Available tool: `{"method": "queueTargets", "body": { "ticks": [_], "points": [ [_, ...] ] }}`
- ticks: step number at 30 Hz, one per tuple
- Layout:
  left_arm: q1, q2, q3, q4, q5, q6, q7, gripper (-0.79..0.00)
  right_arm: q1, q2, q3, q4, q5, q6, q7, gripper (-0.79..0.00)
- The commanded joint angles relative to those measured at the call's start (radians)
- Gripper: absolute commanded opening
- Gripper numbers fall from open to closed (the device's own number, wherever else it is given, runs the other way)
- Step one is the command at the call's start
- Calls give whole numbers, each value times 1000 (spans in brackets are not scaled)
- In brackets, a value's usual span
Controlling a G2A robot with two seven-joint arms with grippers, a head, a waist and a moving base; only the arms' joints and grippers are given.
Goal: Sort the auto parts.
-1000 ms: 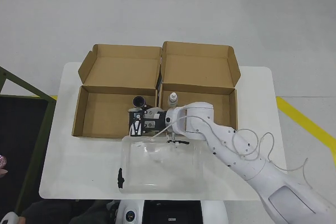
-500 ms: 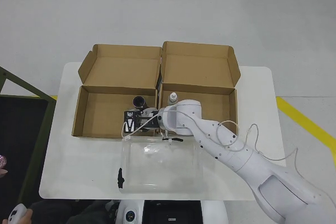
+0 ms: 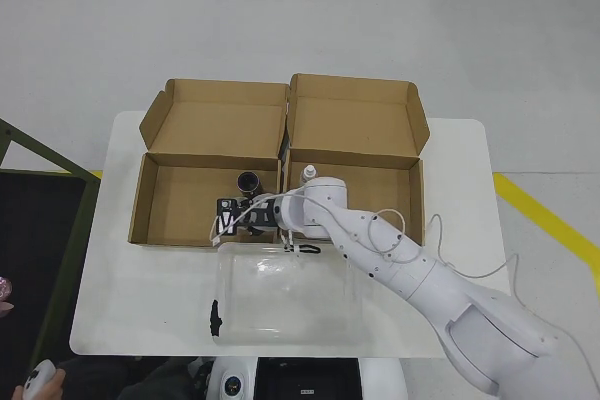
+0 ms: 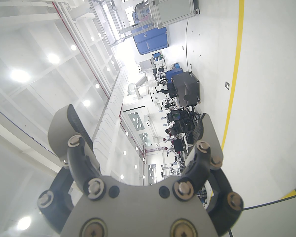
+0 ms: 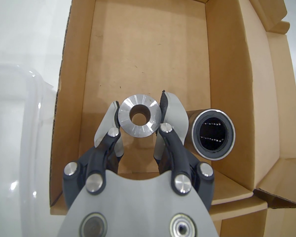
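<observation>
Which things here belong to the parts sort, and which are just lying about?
Job in hand:
- right end effector, shut on metal ring
- cylindrical bearing in left box
- white part in right box
- clear bin

Lying about:
- green cart
- yellow floor line
- left end effector, open, aimed away from the table

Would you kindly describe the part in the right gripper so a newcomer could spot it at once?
On the table, look into the cardboard box beneath the right gripper. Between its fingers sits a flat steel ring with a plain centre hole; the neighbouring cylinder is longer, black-rimmed and lined with balls.
</observation>
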Motion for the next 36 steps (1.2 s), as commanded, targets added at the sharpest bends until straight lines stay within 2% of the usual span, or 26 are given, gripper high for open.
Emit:
{"method": "queueTargets", "body": {
  "ticks": [1, 9, 21, 28, 36],
  "points": [
    [0, 0, 0, 0, 0, 0, 0, 0, 3, -5, -1, 10, -2, -3, 3, -634],
    [0, 0, 0, 0, 0, 0, 0, 0, 8, -20, 0, 33, -10, -21, 24, -520],
    [0, 0, 0, 0, 0, 0, 0, 0, 1, -27, 44, 3, 15, -44, -3, -502],
    [0, 0, 0, 0, 0, 0, 0, 0, -37, -5, 118, -97, 70, -82, -19, -493],
    [0, 0, 0, 0, 0, 0, 0, 0, -153, 52, 264, -307, 83, -99, -6, -471]
  ]
}}
